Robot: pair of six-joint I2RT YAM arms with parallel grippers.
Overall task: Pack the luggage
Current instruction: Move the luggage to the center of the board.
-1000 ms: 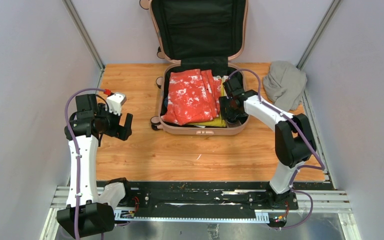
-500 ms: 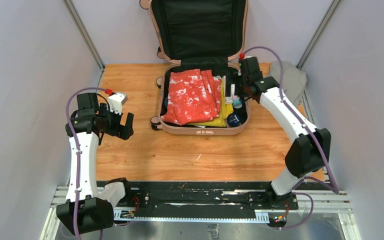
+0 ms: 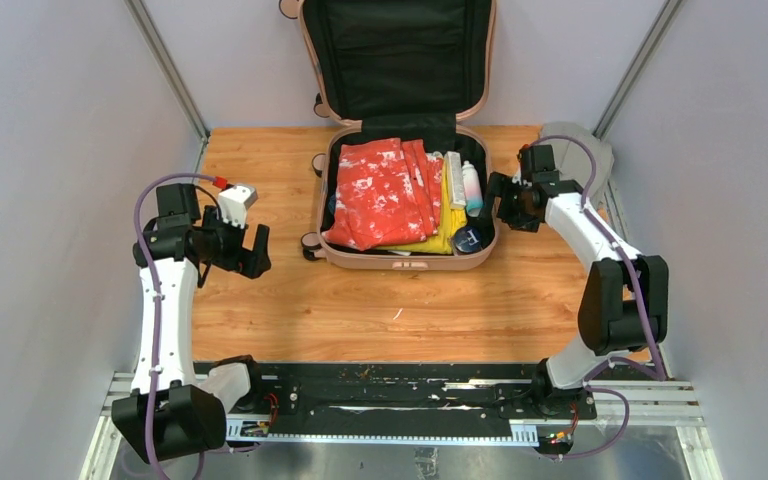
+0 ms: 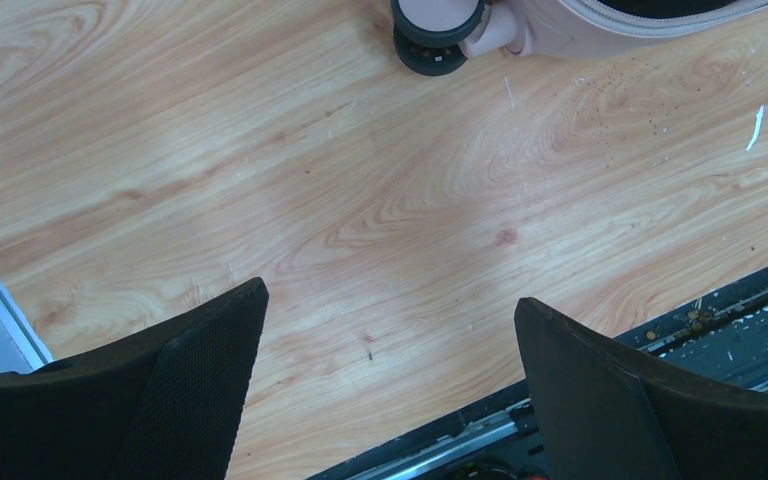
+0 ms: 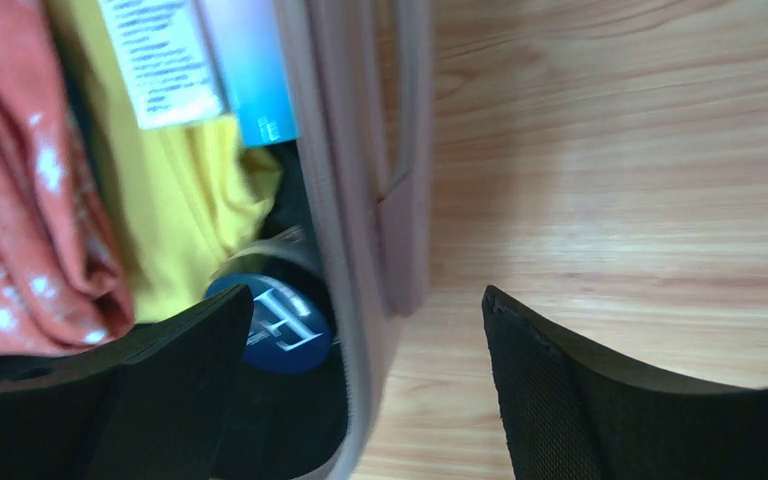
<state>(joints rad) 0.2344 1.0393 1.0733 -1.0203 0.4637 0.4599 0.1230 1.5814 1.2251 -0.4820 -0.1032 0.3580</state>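
The luggage (image 3: 408, 257), a pale pink hard-shell suitcase, lies open at the table's back centre with its black-lined lid (image 3: 400, 55) upright against the wall. Inside are a red patterned cloth (image 3: 380, 192), a yellow cloth (image 3: 442, 225), a white tube (image 3: 454, 165), a white-capped bottle (image 3: 471, 188) and a blue round tin (image 3: 469, 238). My right gripper (image 3: 501, 205) hangs open and empty just outside the right rim (image 5: 360, 200); in its wrist view the tin (image 5: 280, 320) shows beside one finger. My left gripper (image 3: 258, 252) stands open over bare wood, left of the case.
A grey cloth bundle (image 3: 588, 142) lies at the back right corner, partly hidden by the right arm. One black caster wheel (image 4: 437, 30) of the case shows ahead of the left gripper (image 4: 390, 300). The black base rail (image 3: 400, 395) runs along the near edge.
The right arm has lifted out of the suitcase and swung right, beyond its rim. The tube, the bottle and the tin now show on the case's right side. The left arm has barely moved.
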